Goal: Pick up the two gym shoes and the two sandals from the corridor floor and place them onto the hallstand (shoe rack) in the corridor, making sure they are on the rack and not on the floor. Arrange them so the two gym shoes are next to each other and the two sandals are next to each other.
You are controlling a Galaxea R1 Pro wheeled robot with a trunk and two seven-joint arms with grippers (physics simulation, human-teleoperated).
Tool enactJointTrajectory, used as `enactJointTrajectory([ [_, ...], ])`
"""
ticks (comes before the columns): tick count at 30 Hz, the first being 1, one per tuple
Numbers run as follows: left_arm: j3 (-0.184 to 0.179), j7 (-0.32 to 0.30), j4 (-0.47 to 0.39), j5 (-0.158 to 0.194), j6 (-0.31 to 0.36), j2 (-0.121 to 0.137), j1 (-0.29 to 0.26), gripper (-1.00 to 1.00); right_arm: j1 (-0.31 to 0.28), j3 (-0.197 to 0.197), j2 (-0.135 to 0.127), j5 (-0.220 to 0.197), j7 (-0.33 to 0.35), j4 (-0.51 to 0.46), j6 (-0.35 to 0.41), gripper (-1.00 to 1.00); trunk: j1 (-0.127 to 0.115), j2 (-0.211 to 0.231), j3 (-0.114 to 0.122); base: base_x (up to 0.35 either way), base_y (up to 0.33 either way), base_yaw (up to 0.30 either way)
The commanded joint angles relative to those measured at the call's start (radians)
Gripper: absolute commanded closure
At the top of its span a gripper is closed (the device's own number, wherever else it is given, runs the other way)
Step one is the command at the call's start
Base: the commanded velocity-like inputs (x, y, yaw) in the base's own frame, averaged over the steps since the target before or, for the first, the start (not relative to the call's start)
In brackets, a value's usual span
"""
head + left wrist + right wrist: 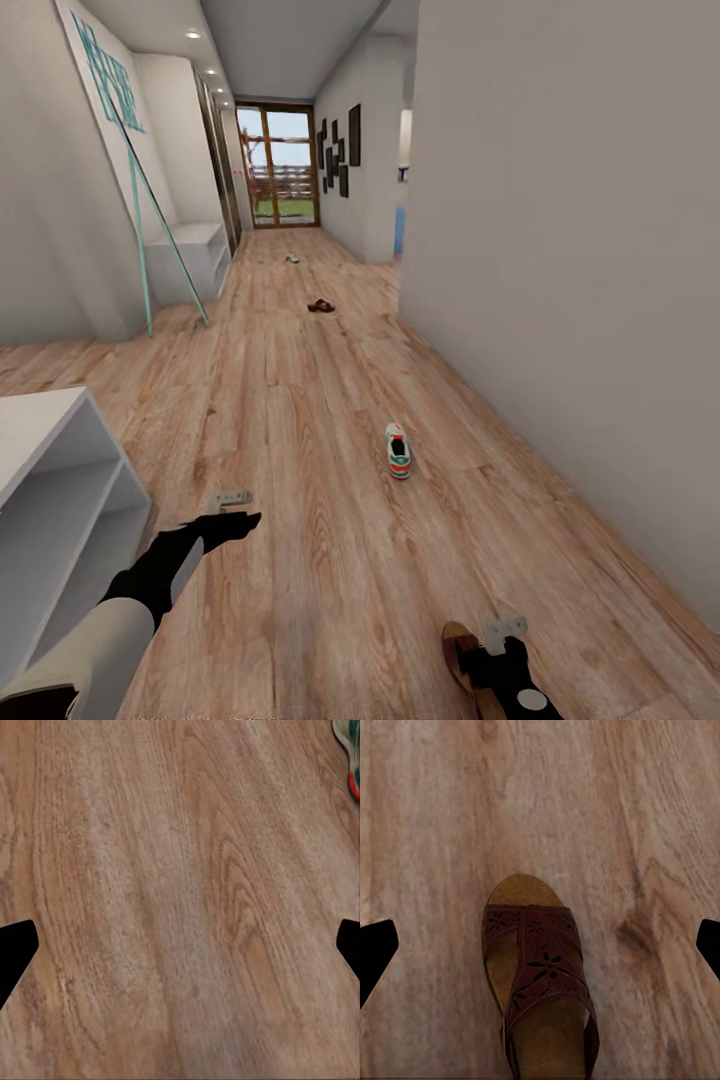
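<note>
One brown sandal [540, 982] lies on the wood-plank corridor floor [330, 560] straight under my right gripper [505, 630], which is open, its fingers [375, 952] spread wide to either side and above it. A gym shoe [398, 451], white with green stripes and an orange-red heel, lies farther ahead on the floor; its edge [349, 757] shows in the left wrist view. My left gripper [232, 497] hangs open over bare planks. Down the corridor lie a second sandal [320, 306] and a small pale shoe [291, 259]. The hallstand [190, 255] stands far left under teal letters.
A white open-shelved unit [60, 480] stands close at the lower left beside my left arm. A long plain wall [560, 300] borders the corridor on the right. A glass door [280, 165] closes the far end. Teal rods [175, 250] slant from the wall to the floor.
</note>
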Motion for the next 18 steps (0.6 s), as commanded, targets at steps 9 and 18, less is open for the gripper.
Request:
enactJointTrajectory([
  [9,0.005,-0.014,-0.003,-0.002,0.007,0.000,-0.003,-1.00,-0.001,0.005,-0.001,0.008,-0.004,0.013,-0.016,-1.00,0.021,-0.037,-0.035,0.000,0.000,-0.016],
  [18,0.005,-0.014,-0.002,-0.003,0.008,-0.002,-0.003,-1.00,-0.001,0.005,-0.002,0.008,-0.004,0.015,-0.018,-1.00,0.025,-0.039,-0.070,0.000,0.000,-0.001],
])
